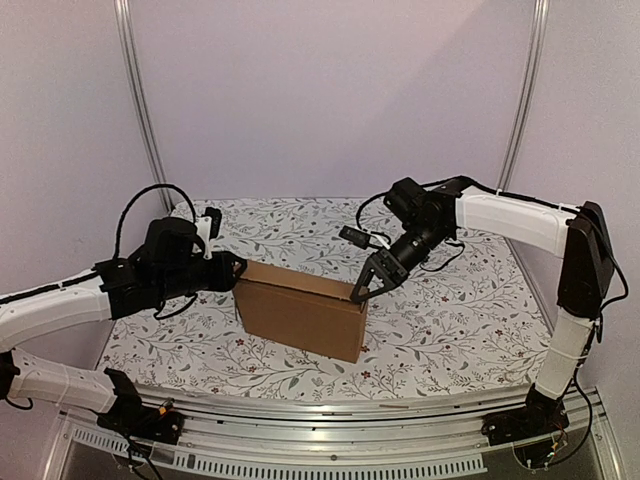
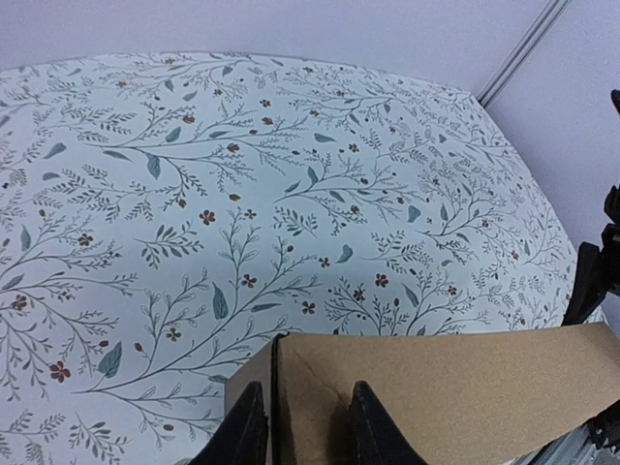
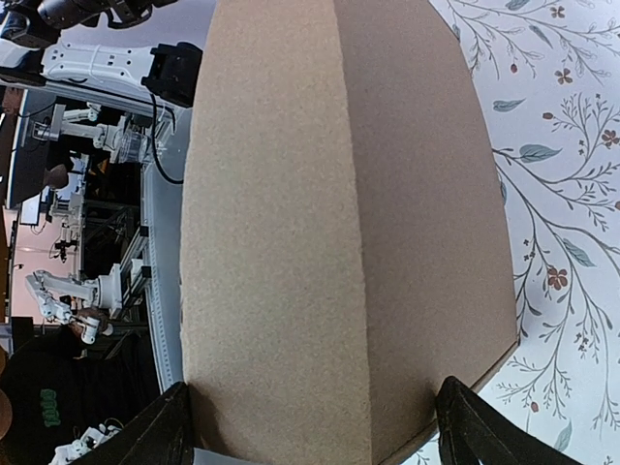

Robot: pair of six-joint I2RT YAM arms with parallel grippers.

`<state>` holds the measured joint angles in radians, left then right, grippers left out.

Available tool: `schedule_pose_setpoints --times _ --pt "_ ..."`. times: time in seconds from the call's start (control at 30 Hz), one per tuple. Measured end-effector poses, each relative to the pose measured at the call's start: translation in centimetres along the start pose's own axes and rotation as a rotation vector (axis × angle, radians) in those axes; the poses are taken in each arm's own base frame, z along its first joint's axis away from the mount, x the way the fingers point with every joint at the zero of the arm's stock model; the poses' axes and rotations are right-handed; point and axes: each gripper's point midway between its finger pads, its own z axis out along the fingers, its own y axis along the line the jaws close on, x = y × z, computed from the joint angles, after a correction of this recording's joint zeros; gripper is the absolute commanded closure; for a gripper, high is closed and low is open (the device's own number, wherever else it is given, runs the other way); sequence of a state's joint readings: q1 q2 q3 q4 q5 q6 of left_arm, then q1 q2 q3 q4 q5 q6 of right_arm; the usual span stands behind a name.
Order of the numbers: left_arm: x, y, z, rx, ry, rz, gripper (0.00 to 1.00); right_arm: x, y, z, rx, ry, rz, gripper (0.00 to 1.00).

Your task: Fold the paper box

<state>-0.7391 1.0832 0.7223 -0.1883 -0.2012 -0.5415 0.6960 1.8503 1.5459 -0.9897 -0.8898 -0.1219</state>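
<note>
Roughly mid table (image 1: 450, 330) sits the paper box (image 1: 300, 315): likely light, stiff cardboard, dents easily (hold edges, not faces). Left gripper (image 2: 306, 407) part-closed over left end, pinch unclear; right gripper (image 3: 315, 392) spread wide astride right end.

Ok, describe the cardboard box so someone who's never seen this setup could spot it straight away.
Start at the table with the floral cloth. Near its middle, between the left arm and the right arm, sits the paper box. It is the only plain brown, unmarked cardboard thing there.
</note>
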Motion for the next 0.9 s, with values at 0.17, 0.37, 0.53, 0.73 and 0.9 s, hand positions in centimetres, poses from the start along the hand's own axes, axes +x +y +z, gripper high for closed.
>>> schedule_pose_setpoints --times 0.17,0.37,0.53,0.73,0.9 --pt "-0.2 0.0 -0.1 0.011 -0.001 -0.001 0.65 -0.1 -0.2 0.1 0.0 0.007 -0.011 0.17" --pt "-0.8 0.1 -0.3 0.016 0.031 0.012 0.58 -0.1 -0.8 0.5 0.032 0.021 -0.032 0.17" --pt "-0.9 0.3 -0.3 0.023 0.063 0.002 0.58 0.1 -1.3 0.7 0.066 0.034 -0.032 0.17" --pt "-0.5 0.4 -0.1 0.047 0.09 -0.03 0.61 0.2 -1.3 0.8 0.084 0.044 -0.037 0.17" --pt "-0.5 0.6 -1.0 0.071 0.071 -0.063 0.56 0.3 -1.3 0.8 0.092 0.05 -0.04 0.17"
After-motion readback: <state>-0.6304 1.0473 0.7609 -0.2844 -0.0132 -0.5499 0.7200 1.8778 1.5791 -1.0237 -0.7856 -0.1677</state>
